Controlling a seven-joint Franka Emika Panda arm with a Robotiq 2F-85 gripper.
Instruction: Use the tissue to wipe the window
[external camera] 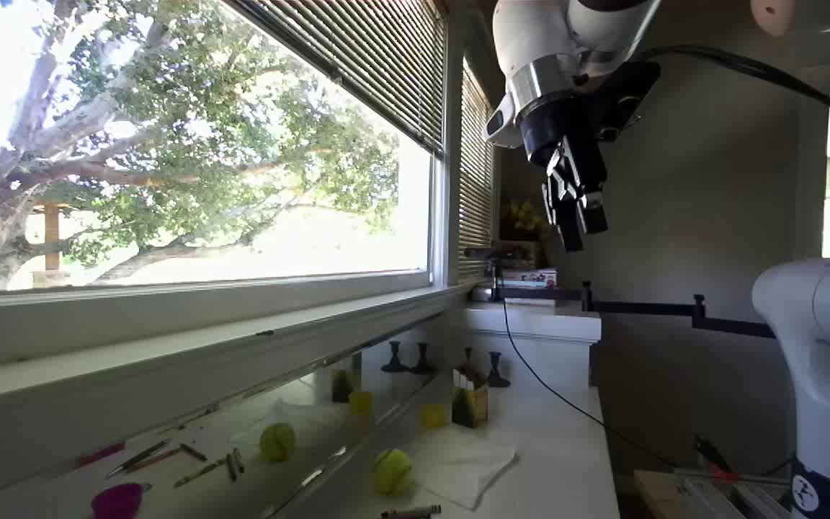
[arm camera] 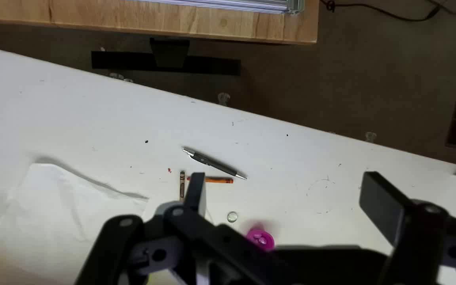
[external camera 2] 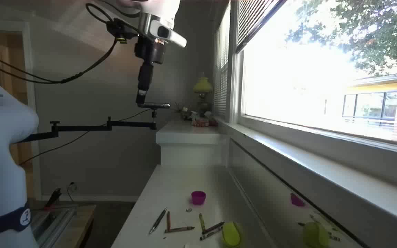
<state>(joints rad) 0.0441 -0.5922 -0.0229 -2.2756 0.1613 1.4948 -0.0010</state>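
The tissue (external camera: 462,468) is a creased white sheet lying spread on the white counter (external camera: 566,447). In the wrist view the tissue (arm camera: 61,221) shows at lower left, outside my fingers. The large window (external camera: 192,166) runs along the counter above a long sill, with blinds at its top and a tree behind the glass. In another exterior view the window (external camera 2: 308,93) fills the right side. My gripper (external camera: 582,239) hangs high above the counter, apart from window and tissue. Seen from the wrist, my gripper (arm camera: 285,190) is open, its pads wide apart with nothing between them.
On the counter are a yellow-green ball (external camera: 393,472), a yellow cup (external camera: 433,414), a crayon box (external camera: 470,404), a pen (arm camera: 214,163), several crayons and a magenta cup (external camera 2: 198,197). A black bar (external camera 2: 129,124) on jointed mounts reaches across near the raised white ledge (external camera 2: 191,137).
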